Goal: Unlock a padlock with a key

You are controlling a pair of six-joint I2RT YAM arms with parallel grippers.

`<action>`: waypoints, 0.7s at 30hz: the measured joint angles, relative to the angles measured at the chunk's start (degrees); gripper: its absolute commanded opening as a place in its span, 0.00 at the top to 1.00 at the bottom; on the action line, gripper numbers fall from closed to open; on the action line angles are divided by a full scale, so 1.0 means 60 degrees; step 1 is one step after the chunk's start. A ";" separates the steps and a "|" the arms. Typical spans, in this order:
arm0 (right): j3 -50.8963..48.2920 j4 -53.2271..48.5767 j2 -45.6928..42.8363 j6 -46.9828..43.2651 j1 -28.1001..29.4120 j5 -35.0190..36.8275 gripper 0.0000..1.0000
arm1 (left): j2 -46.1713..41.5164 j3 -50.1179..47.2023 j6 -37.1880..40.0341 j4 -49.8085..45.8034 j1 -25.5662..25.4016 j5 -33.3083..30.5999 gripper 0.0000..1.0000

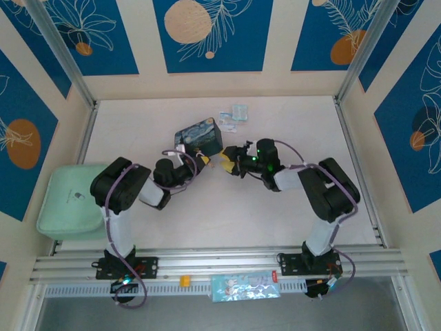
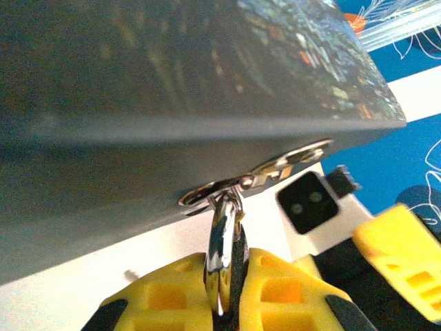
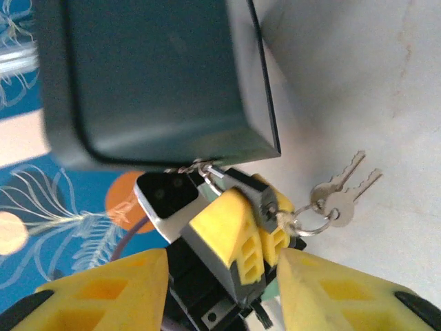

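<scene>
The starry-night tin (image 1: 199, 137) stands tilted at mid table. The small dark padlock (image 3: 256, 192) hangs by its silver shackle (image 2: 224, 231) from the tin's hasp (image 2: 265, 172). My left gripper (image 2: 228, 267) is shut on the padlock's body from below. One key of the key bunch (image 3: 336, 198) sits in the padlock's end, and its ring and two loose keys hang free beside it. My right gripper (image 3: 220, 293) is open, its yellow fingers (image 3: 344, 289) spread either side of the left gripper and touching neither key nor padlock. From above, the two grippers (image 1: 227, 164) meet tip to tip below the tin.
A pale green pad (image 1: 69, 200) lies at the table's left edge. Small clear packets (image 1: 234, 116) sit behind the tin. A printed packet (image 1: 244, 286) and a small yellow piece (image 1: 185, 280) rest on the front rail. Open tabletop lies to the right.
</scene>
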 measured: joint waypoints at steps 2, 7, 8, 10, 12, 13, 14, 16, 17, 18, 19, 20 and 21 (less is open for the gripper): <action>0.0313 -0.1264 -0.0470 -0.1158 0.0055 0.0146 0.49 | 0.0000 0.0000 -0.0142 -0.0073 0.0000 0.0000 1.00; 0.1781 -0.4776 -0.0758 -0.4426 0.0550 0.0987 0.48 | -0.0146 0.0007 -0.0335 -0.0973 0.0000 -0.0004 1.00; 0.2109 -0.5413 -0.0739 -0.5071 0.0710 0.1188 0.48 | -0.0233 0.0007 -0.0393 -0.1213 0.0000 -0.0004 1.00; 0.2911 -0.6779 -0.0648 -0.6510 0.1115 0.1610 0.49 | -0.0499 0.0069 -0.0514 -0.1912 -0.0018 -0.0004 1.00; 0.3534 -0.7712 -0.0510 -0.7661 0.1399 0.1982 0.49 | -0.0739 0.0193 -0.0656 -0.2579 -0.0018 0.0000 1.00; 0.3891 -0.8284 -0.0412 -0.8317 0.1574 0.2222 0.49 | -0.0863 0.0273 -0.0688 -0.2936 -0.0025 0.0004 1.00; 0.4186 -0.8761 -0.0317 -0.8848 0.1705 0.2448 0.49 | -0.0973 0.0342 -0.0725 -0.3257 -0.0029 0.0004 1.00; 0.4783 -0.9712 -0.0095 -0.9970 0.1963 0.3042 0.50 | -0.1180 0.0484 -0.0798 -0.3887 -0.0036 0.0007 1.00; 0.5038 -1.0109 0.0026 -1.0455 0.2080 0.3319 0.50 | -0.1260 0.0550 -0.0838 -0.4153 -0.0036 0.0015 1.00; 0.5257 -1.0440 0.0146 -1.0939 0.2193 0.3628 0.51 | -0.1330 0.0623 -0.0907 -0.4404 -0.0036 0.0036 1.00; 0.5482 -1.0826 0.0280 -1.1398 0.2313 0.3974 0.51 | -0.1388 0.0699 -0.0947 -0.4637 -0.0036 0.0047 1.00; 0.5610 -1.1092 0.0375 -1.1777 0.2404 0.4258 0.51 | -0.1435 0.0769 -0.0994 -0.4834 -0.0036 0.0080 1.00; 0.5690 -1.1366 0.0470 -1.2182 0.2514 0.4550 0.51 | -0.1468 0.0845 -0.1035 -0.5038 -0.0036 0.0109 1.00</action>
